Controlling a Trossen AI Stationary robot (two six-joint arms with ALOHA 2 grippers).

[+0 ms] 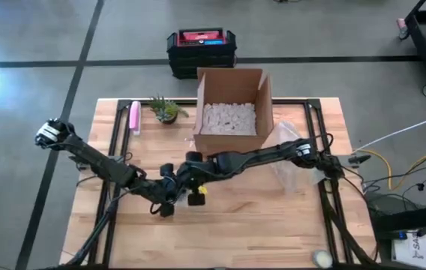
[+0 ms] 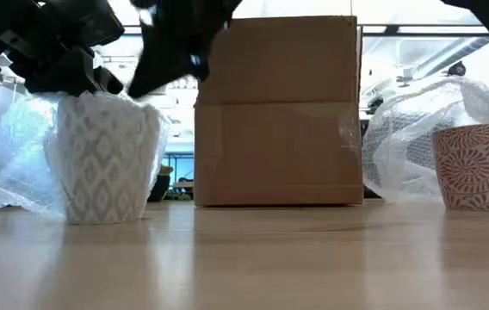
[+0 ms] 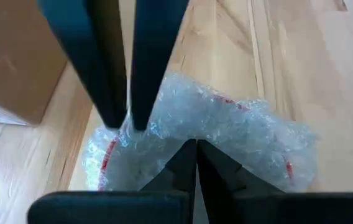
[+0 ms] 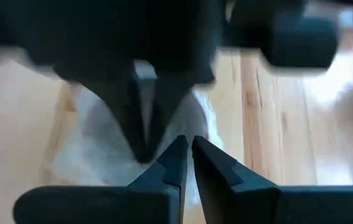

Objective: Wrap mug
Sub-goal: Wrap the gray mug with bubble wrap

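**ITEM: MUG, PART-WRAPPED, HELD AT WRAP BY BOTH ARMS**

**Location.** The mug (image 2: 107, 164) is stood upright on the surface (image 1: 258, 217), at approx. 7 o'clock from the cardboard box (image 2: 277, 112) in the high view. Both arms meet over it.

**Description.** Pale body w/ diamond pattern, tapered toward the base. No handle is seen. Bubble wrap (image 3: 226, 130) is draped over the top and bunched at the sides. Red marks show through the wrap in the left wrist view; what they are can't be told.

**End effectors.**
- The left end effector (image 3: 195, 144) is closed to a sliver, tips pressed into the wrap on top of the mug.
- The right end effector (image 4: 186, 142) is likewise pinched nearly shut on the wrap, opposite the left.

**Handling (est.)**
- Mug: judged ceramic, so rigid, fairly heavy and breakable. Its glaze is prob. slick, and more so under film.
- Wrap: light, soft and springy. It is likely to slide on the mug and to unfold if let go.
- Hold: the wrap is best taken at a loose edge or fold, not mid-sheet. The mug itself is best steadied at the rim or gripped across the body low down. Pulling sideways at the top should be avoided, as tipping is a risk.

**Also on the surface.** A second cup (image 2: 473, 168), red-patterned and w/ its own loose wrap, is at approx. 4–5 o'clock from the box. It is well apart from the mug.
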